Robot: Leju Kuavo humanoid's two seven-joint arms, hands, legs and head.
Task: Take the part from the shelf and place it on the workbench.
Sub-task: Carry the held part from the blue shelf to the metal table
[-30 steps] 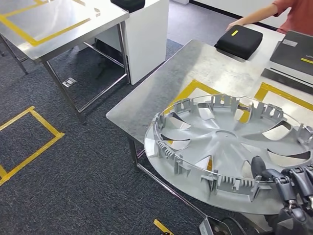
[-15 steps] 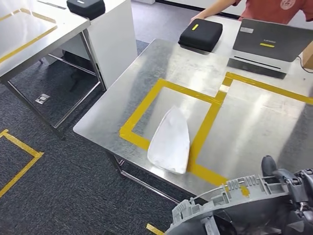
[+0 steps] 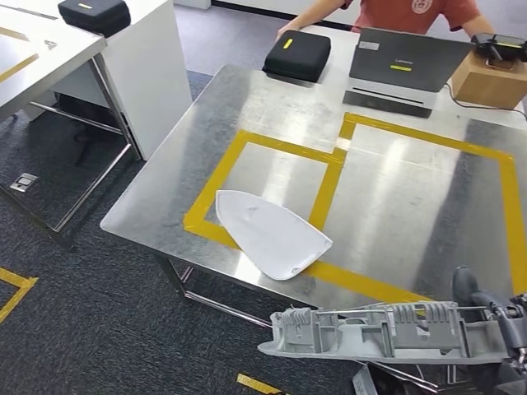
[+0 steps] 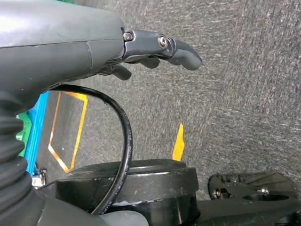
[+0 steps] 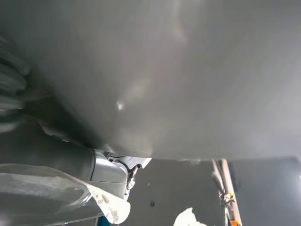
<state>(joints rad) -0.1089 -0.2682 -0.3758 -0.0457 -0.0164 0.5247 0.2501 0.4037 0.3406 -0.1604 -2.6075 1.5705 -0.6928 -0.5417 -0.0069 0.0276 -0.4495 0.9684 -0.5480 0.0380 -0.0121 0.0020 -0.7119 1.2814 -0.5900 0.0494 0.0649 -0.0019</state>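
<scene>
The right hand [image 3: 497, 317], still holding the wheel cover [image 3: 379, 333], has tipped it edge-on near the table [image 3: 398, 197], approaching placement.

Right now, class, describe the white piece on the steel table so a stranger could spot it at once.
Start at the shiny steel workbench marked with yellow tape rectangles. On the smaller rectangle's near edge lies a white, curved, shield-shaped plastic panel, overlapping the tape. Its neighbours, the black zipped case and grey laptop, sit at the far edge.
</scene>
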